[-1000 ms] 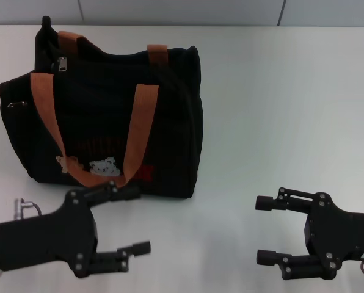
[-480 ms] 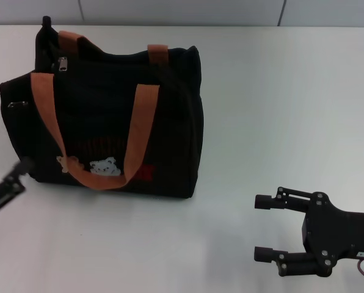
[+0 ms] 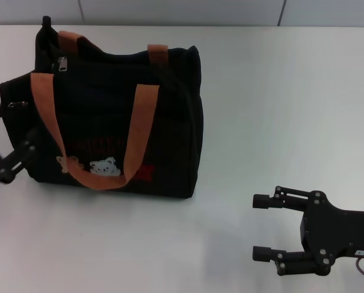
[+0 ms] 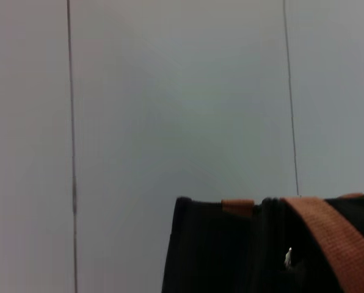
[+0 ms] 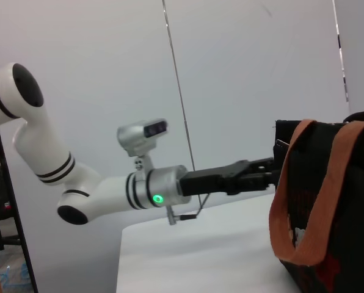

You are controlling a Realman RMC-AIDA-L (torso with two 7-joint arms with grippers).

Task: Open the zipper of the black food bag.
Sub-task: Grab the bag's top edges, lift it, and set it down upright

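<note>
the bag [image 3: 109, 116] stands on the table's [image 3: 280, 110] far left, zipper [image 3: 62, 63] shut, its pull at the left end. the left gripper [image 3: 8, 149], spread, is held beside that end; approach is underway. next, the bag's left side must be gripped. the right gripper [image 3: 264, 226] is parked, spread.

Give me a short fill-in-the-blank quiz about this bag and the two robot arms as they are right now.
1. The black food bag has strap handles coloured ____.
2. The tool nearest the bag's side is the ____ tool.
3. The right tool rests over the white table with its fingers ____.
4. The small silver pull tab of the zipper sits near the bag's ____ end, seen from the head view.

Missing words: orange-brown; left; open; left
</note>
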